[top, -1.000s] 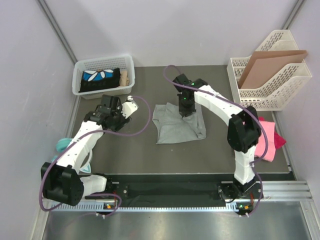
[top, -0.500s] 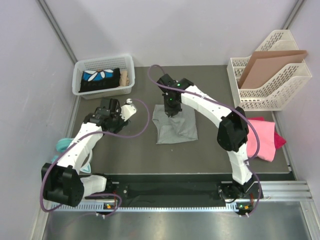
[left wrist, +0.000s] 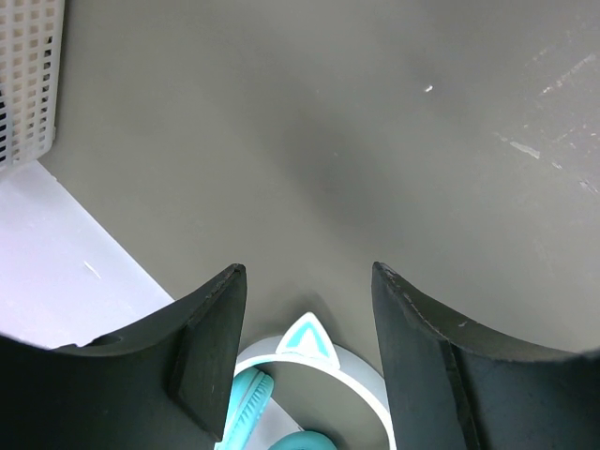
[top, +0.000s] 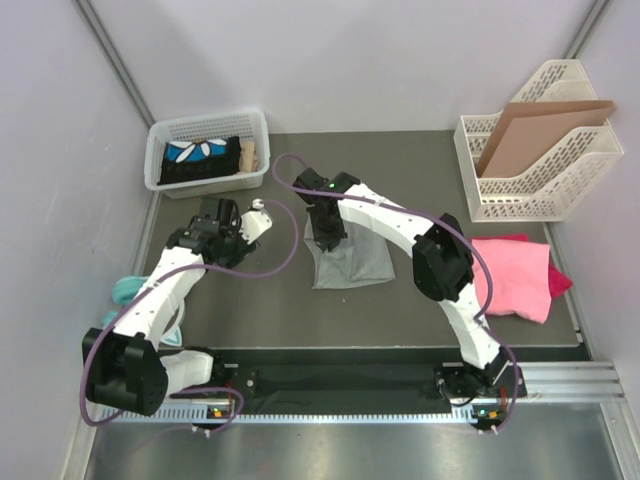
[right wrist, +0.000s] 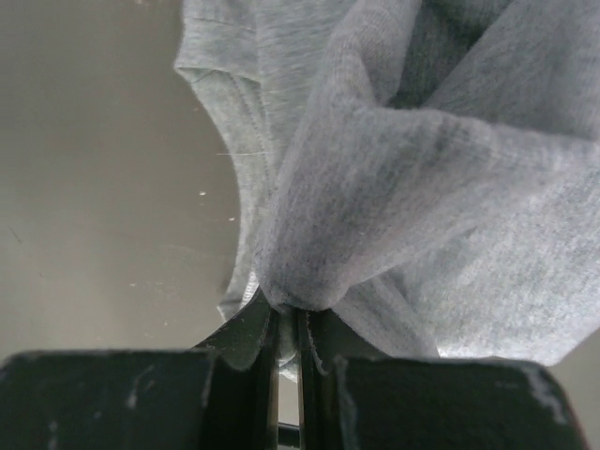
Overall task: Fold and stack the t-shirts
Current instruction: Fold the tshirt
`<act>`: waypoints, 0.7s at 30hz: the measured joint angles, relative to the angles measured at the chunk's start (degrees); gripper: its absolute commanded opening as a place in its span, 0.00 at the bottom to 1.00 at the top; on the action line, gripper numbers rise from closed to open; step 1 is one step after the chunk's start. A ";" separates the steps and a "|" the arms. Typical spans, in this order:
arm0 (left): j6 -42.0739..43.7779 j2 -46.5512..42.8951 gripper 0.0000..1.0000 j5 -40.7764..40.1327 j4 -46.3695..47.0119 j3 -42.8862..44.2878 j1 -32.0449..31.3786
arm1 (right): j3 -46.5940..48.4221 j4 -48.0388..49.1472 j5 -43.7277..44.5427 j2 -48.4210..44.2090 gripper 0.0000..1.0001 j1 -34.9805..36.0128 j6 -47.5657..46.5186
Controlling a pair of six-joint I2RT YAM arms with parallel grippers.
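Shift since a second ago: right gripper has swept leftward, drawing the right side of the grey t-shirt over itself, so the shirt now lies narrower.
Cat-ear headphones: teal, at the table's left edge, beneath the left arm.
Basket: far-left corner, with dark flower-print cloth inside.
Left gripper: jaws apart and empty, over bare table well left of the shirt.
Right gripper's hold: jaws pinched tight on a bunched grey fold near the shirt's upper-left corner.
Grey t-shirt, place: table centre, partly folded, with one side doubled over.
Doing the fold well: probably carry the pinched edge until it meets the left edge, keep it lightly taut so the bunching spreads, and lower it flat before letting go. The idle left gripper could pin the lower layer.
Pink t-shirts: right side of the table, pink over magenta, apparently waiting.
File rack: far-right corner, with a cardboard sheet leaning in it.
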 measured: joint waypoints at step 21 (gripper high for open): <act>0.04 -0.50 0.61 1.20 -0.33 -0.26 3.56 | -0.57 3.82 -12.96 -0.13 0.69 0.37 -0.07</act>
